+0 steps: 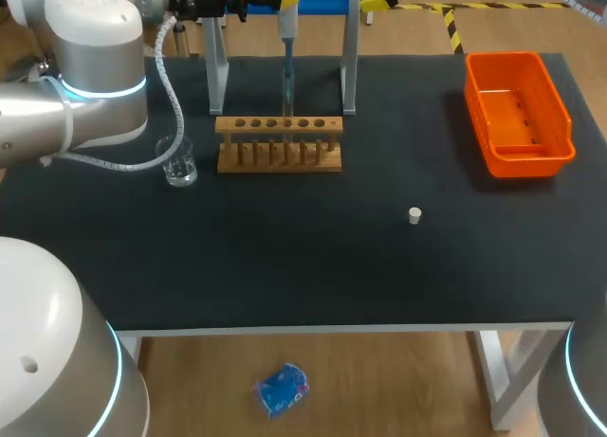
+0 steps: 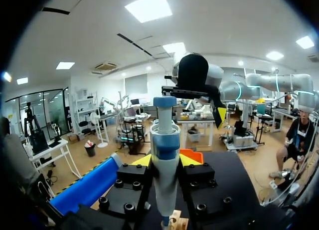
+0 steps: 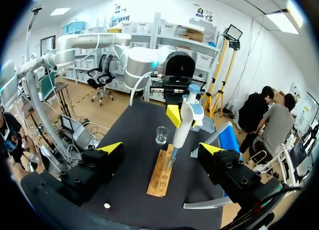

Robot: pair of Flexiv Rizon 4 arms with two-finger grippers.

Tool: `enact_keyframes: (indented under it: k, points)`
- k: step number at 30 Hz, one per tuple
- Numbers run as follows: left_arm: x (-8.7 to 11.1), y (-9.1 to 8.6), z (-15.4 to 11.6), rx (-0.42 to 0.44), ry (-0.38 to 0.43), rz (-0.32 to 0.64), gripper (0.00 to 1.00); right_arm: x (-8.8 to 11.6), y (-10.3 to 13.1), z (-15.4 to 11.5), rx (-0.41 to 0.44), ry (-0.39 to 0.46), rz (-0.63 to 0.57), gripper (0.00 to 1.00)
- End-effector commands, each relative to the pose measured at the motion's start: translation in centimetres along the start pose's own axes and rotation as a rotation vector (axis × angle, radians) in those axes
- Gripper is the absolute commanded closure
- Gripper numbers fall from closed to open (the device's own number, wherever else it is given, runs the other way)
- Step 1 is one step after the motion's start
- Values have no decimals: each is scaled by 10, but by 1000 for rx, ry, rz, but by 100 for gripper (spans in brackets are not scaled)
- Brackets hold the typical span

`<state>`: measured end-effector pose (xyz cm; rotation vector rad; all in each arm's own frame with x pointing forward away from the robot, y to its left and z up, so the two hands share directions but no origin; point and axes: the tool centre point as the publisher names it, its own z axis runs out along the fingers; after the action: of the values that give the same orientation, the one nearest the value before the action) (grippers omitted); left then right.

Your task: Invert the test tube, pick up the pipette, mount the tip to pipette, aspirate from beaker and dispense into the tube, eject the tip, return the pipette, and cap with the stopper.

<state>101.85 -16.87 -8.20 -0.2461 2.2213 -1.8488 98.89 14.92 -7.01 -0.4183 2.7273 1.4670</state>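
Over the rack (image 1: pixel 279 145), the left end effector (image 2: pixel 165 160) pinches the pipette (image 2: pixel 164 135), apparently dispensing, the right end effector (image 3: pixel 162 148) spread; next, across to the bin (image 1: pixel 545 86) for ejecting.

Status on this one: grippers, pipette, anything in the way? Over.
Left gripper shut on pipette, upright over the rack. Right gripper open, empty. Beaker beside rack, stopper apart on the table. No obstruction seen.

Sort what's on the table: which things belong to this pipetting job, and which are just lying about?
Job: pipette in the left gripper, wooden rack, glass beaker, white stopper.
Lying about: orange bin, metal stand behind the rack; the task names neither, though either may serve later.
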Motion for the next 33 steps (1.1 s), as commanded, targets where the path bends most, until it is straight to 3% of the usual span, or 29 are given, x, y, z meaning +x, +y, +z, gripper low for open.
enact_keyframes:
  k: [1,33]
  points:
    - [0,-1,0,-2,-1,0,100,-4,-13,7,-33,10,-3,0]
    - [0,-8,-2,-25,-1,15,100,1,-20,9,-40,15,3,0]
